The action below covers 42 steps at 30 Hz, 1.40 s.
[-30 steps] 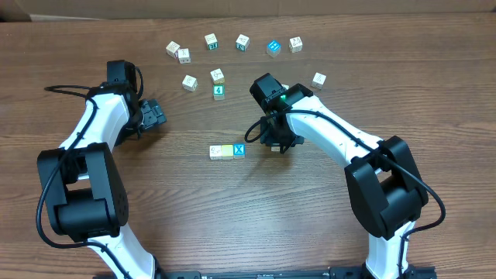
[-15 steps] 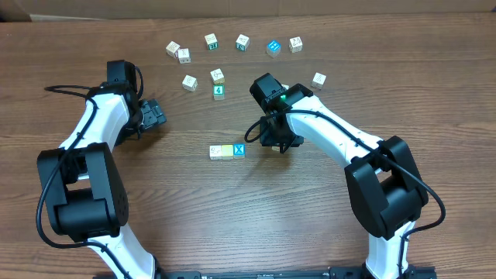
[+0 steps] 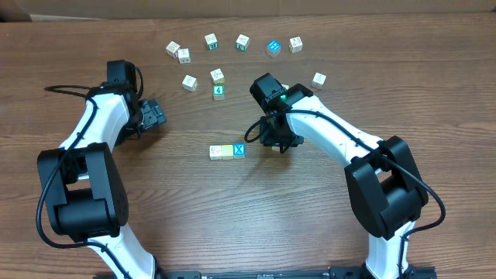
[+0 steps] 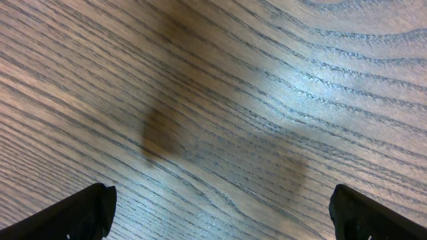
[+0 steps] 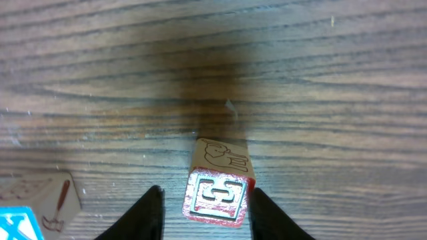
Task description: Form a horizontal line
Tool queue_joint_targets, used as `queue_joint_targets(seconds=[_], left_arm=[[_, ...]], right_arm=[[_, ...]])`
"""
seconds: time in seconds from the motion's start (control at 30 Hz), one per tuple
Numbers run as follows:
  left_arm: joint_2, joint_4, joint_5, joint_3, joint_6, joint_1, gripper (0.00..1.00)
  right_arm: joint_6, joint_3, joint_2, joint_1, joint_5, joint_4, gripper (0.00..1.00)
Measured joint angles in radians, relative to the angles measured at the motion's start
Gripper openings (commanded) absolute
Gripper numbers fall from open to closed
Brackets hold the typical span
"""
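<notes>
Right claw (image 5: 207, 203) pointing down, loosely straddling red-faced cube (image 5: 217, 190); left claw (image 4: 220, 203) wide open

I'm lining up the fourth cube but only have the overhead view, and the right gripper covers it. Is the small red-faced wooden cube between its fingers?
Observer: Yes. In the right wrist view the red-faced wooden cube stands on the wooden table, between the fingers of the right gripper.
Operator: Is it clamped?
Observer: No. A strip of wood shows between one finger and the cube.
Operator: Does it touch the row?
Observer: No. Bare table separates it from the blue cube with a white X at the row's end.
</notes>
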Motion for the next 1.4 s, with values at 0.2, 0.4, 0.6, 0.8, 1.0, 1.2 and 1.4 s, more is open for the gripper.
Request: queue_joint_targets(seconds=[0.2, 0.4, 0.6, 0.8, 1.0, 1.2, 1.4], left_arm=[[0.000, 0.000, 0.000, 0.000, 0.000, 0.000, 1.00], [0.000, 0.000, 0.000, 0.000, 0.000, 0.000, 1.00], [0.000, 0.000, 0.000, 0.000, 0.000, 0.000, 1.00], [0.000, 0.000, 0.000, 0.000, 0.000, 0.000, 1.00], [0.000, 0.000, 0.000, 0.000, 0.000, 0.000, 1.00], [0.000, 0.000, 0.000, 0.000, 0.000, 0.000, 1.00], [0.000, 0.000, 0.000, 0.000, 0.000, 0.000, 1.00]], right_arm=[[0.001, -0.005, 0.000, 0.000, 0.000, 0.009, 0.31], [0.005, -0.007, 0.000, 0.000, 0.001, 0.010, 0.36], [0.034, -0.007, 0.000, 0.000, 0.004, 0.013, 0.40], [0.081, -0.008, 0.000, 0.000, 0.023, 0.017, 0.46], [0.109, -0.011, 0.000, 0.000, 0.033, 0.019, 0.45], [0.135, -0.043, 0.000, 0.000, 0.035, 0.050, 0.37], [0.143, -0.044, 0.000, 0.000, 0.035, 0.053, 0.29]])
